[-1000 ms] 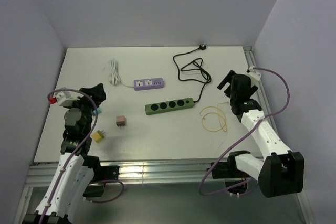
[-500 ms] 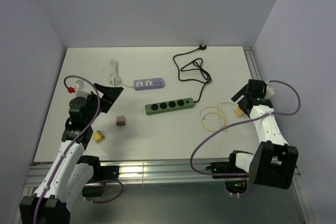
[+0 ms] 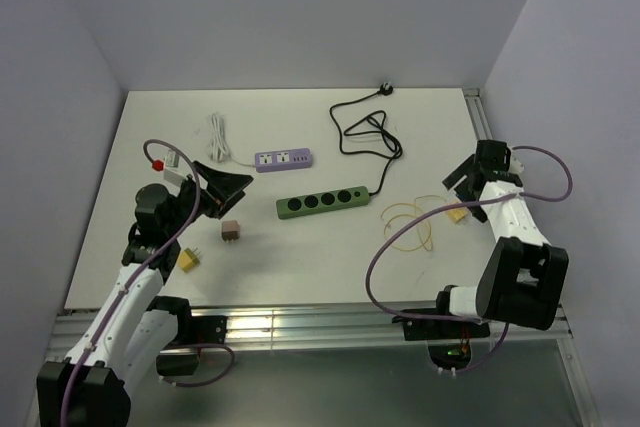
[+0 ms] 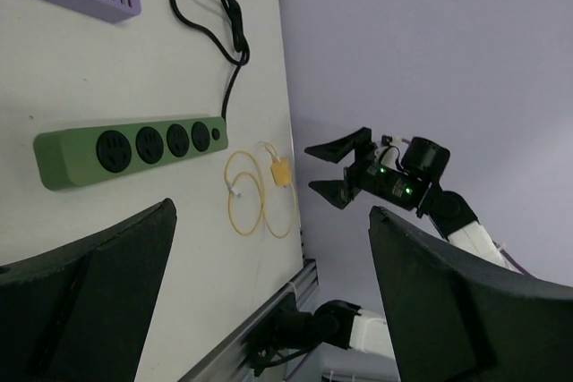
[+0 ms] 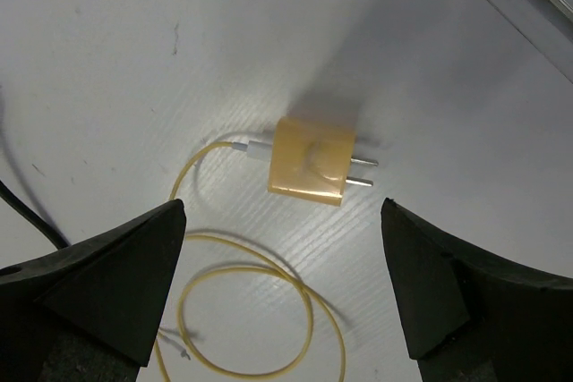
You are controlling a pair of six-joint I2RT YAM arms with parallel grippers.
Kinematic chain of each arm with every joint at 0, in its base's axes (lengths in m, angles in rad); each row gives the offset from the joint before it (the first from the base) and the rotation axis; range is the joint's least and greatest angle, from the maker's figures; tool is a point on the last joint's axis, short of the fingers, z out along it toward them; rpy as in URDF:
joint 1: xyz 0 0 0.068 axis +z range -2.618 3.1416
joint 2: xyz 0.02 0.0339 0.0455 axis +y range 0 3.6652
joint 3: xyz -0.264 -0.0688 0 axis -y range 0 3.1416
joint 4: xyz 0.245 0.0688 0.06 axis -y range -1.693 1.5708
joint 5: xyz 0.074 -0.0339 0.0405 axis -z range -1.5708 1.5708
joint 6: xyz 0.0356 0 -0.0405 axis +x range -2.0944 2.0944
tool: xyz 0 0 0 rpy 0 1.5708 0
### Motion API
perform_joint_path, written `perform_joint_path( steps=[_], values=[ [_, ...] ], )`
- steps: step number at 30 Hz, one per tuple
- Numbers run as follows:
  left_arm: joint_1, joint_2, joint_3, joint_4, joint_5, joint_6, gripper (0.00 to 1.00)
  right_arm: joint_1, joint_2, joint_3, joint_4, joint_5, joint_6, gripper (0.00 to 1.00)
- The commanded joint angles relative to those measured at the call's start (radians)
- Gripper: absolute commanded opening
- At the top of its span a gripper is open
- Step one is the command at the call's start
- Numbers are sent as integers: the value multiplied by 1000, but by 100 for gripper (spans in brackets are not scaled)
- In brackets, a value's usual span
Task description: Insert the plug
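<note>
The right gripper (image 5: 282, 221) hangs with its jaws spread wide and nothing between them, right above the small yellow plastic two-pin plug (image 5: 309, 163), which lies flat on the faintly ribbed white table (image 3: 300, 267) near its right edge, well apart from the green four-socket power strip (image 3: 322, 201). Here's the worry: the metal pins point toward one finger, so closing at this angle would likely pinch pin tips against the cable end, not the flat sides, and the glossy, round-cornered block could pop loose or skid. The thin yellow wire (image 5: 307, 310) coils loosely beside it and might snag a finger or tug the plug askew on the lift. The left gripper (image 4: 269, 212), also open and empty, hovers near a pinkish-brown block (image 3: 230, 231); the long, smooth-looking plastic strip lies unheld and may slide when the pins push in.
</note>
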Motion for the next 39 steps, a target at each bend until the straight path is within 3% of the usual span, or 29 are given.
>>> perform_joint_path(
  steps=[1,7,10,26,34,39],
  values=[
    [-20,16,70,36,54,-25,94,-9,73,54,-15,2,7,96],
    [-28,19,114,25,80,-36,88,-12,155,70,8,-21,13,95],
    [-28,24,120,46,104,-40,85,-12,175,62,34,-53,-1,89],
    [-32,-27,172,17,110,-11,77,-12,333,110,45,-9,-44,78],
    [-35,-44,201,-36,98,45,73,-12,289,80,71,-25,-73,45],
    [-35,-41,229,-82,100,99,73,-9,207,47,77,-71,-96,14]
  ],
)
